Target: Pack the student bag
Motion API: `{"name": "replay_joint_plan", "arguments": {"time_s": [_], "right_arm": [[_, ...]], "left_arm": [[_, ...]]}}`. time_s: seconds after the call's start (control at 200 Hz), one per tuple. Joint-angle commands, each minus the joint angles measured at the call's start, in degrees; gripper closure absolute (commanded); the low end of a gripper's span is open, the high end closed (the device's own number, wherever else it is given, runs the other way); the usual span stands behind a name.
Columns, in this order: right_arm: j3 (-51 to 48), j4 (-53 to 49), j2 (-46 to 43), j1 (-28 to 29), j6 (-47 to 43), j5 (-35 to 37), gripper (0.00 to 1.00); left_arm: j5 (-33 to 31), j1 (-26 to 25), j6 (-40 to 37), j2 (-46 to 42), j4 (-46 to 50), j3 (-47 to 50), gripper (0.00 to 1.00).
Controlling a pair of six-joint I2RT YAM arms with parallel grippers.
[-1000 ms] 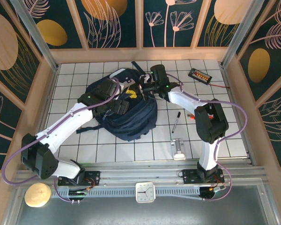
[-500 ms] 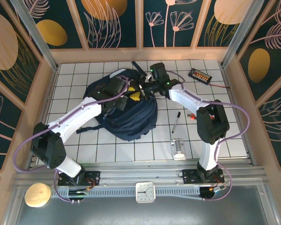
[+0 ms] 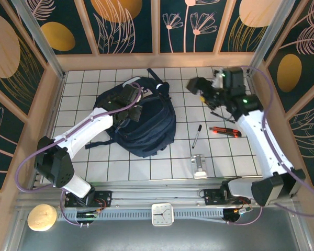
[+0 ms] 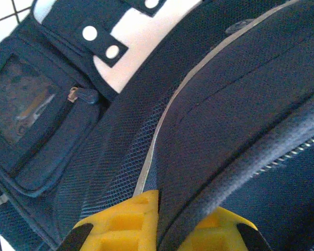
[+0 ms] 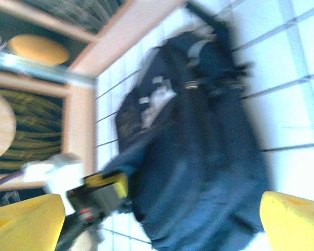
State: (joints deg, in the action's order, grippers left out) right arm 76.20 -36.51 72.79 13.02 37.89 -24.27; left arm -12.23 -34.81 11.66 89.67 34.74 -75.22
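At the near edge, a white square analogue clock (image 3: 162, 214) is seen on the metal rail, and a round beige object (image 3: 42, 217) lies at the near left corner. On the white tiled table (image 3: 146, 168), a small silver metal object (image 3: 200, 166) is found right of centre. Just beyond it lies a slim black pen (image 3: 197, 136), and to the right of the pen a red-and-black utility knife (image 3: 225, 130).

The student bag (image 3: 152, 130), a large navy-blue fabric backpack with grey reflective stripes, is laid flat left of centre, with its top toward the far wall. The left gripper (image 3: 132, 109) is set on the bag's upper part. In the left wrist view its yellow fingers (image 4: 120, 230) are pressed together on a raised fold of the navy fabric (image 4: 240, 104), which is pinched between them. Beside the fold, a grey stripe (image 4: 162, 136), a white-grey patch (image 4: 146, 47) and a zipped pocket (image 4: 21, 104) are shown.

The right gripper (image 3: 196, 86) is held above the tiles to the right of the bag's top, apart from it. In the blurred right wrist view its jaws are spread wide with nothing between them (image 5: 162, 214), and the bag (image 5: 199, 157) is seen beyond.
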Motion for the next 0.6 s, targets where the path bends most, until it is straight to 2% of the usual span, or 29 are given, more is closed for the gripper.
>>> {"name": "replay_joint_plan", "arguments": {"time_s": [0.0,0.075,0.16,0.2,0.355,0.59], "right_arm": [[-7.65,-8.72,2.62,-6.4,-5.86,-0.06,0.12],[-7.91,-14.44,5.07,-6.4,-10.01,7.17,0.18],[-9.62,-15.98,7.89,-6.34,-12.34,10.7,0.26],[-10.56,-15.3,8.96,-6.17,-12.64,11.2,0.31],[-12.91,-11.04,14.5,-3.08,-12.1,13.53,0.35],[-10.52,-7.58,23.98,3.47,-10.02,17.24,0.48]], "left_arm": [[3.31,0.49,2.2,0.02,-1.75,1.35,1.0],[3.96,0.49,3.11,-1.62,-4.62,3.06,1.0],[1.94,0.49,4.9,-2.9,-6.45,4.11,1.0],[1.64,0.49,4.95,-3.09,-6.7,4.16,1.0],[2.13,0.49,5.26,-1.59,-5.55,2.18,1.0],[4.14,0.46,6.27,-0.81,-5.47,-0.4,1.0]]}}
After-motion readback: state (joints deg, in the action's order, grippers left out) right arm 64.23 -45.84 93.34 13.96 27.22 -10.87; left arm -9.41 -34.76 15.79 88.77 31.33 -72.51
